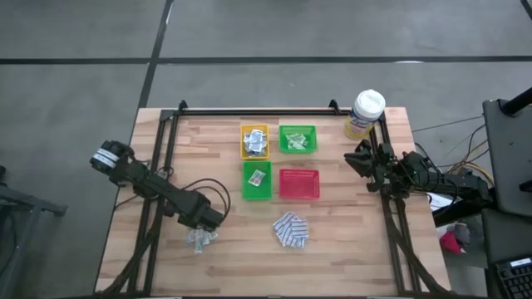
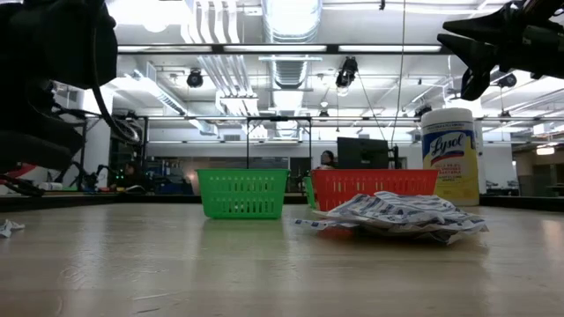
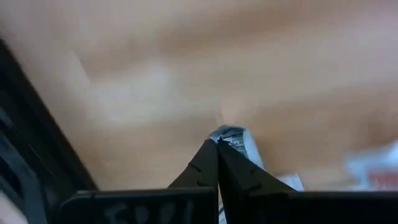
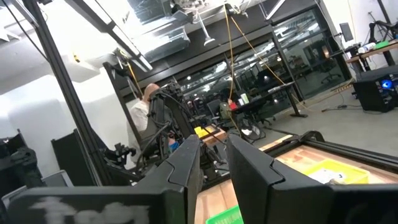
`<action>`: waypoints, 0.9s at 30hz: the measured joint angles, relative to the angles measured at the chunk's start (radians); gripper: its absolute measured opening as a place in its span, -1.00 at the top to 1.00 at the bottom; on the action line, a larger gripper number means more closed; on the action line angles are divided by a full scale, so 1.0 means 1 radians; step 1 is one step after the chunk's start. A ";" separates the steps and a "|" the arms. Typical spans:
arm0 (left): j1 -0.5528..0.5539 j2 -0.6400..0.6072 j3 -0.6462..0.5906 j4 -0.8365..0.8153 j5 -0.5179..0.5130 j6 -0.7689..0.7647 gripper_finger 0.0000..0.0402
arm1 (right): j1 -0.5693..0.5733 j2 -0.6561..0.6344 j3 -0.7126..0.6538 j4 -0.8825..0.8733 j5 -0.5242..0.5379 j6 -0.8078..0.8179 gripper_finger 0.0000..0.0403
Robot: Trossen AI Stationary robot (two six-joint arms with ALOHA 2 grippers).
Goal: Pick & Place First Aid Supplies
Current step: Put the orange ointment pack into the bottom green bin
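Four trays (image 1: 254, 140) are counted on the desk (image 1: 349, 249): yellow, red, two green. A sachet (image 3: 235, 138) is pinched by the left fingers (image 3: 214, 167). The right fingers (image 4: 211, 163) are parted, empty.

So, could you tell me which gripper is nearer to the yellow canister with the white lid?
The right gripper. It hovers right beside the yellow canister, at the table's far right. The left gripper is across the table, down at the small packets near the front left.

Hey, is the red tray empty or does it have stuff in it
Empty. From above, the red tray shows only its bare mesh floor, unlike the green tray beside it, which holds a packet.
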 joint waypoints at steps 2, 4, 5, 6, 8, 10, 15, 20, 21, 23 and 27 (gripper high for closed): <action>0.002 -0.024 -0.003 -0.007 -0.069 -0.022 1.00 | 0.000 0.000 0.000 0.000 0.000 0.000 0.59; 0.002 -0.053 -0.003 0.000 -0.104 -0.045 1.00 | 0.000 0.000 0.000 0.000 0.000 0.000 0.60; 0.002 -0.068 -0.003 -0.001 -0.113 -0.055 1.00 | 0.000 0.000 0.000 0.000 0.000 0.000 0.61; 0.002 -0.081 -0.005 -0.002 -0.118 -0.063 1.00 | 0.000 0.000 0.000 0.000 0.000 0.000 0.62; 0.002 -0.098 -0.007 -0.002 -0.124 -0.076 1.00 | 0.000 0.000 0.000 0.000 0.000 0.000 0.64; 0.002 -0.112 -0.008 -0.002 -0.134 -0.086 1.00 | 0.000 0.000 0.000 0.000 0.000 0.000 0.65; 0.002 -0.138 -0.004 0.008 -0.200 -0.096 1.00 | 0.000 0.000 0.000 0.000 0.000 0.000 0.65; 0.002 -0.172 -0.004 0.087 -0.335 -0.087 1.00 | 0.000 0.000 0.000 0.000 0.000 0.000 0.61; 0.002 -0.179 -0.004 0.112 -0.374 -0.079 1.00 | 0.000 0.000 0.000 0.000 0.000 0.000 0.61; 0.002 -0.188 -0.004 0.167 -0.467 -0.059 1.00 | 0.000 0.000 0.000 0.000 0.000 0.000 0.60; 0.003 -0.203 -0.004 0.273 -0.619 0.020 1.00 | 0.000 0.000 0.000 0.000 0.000 0.000 0.60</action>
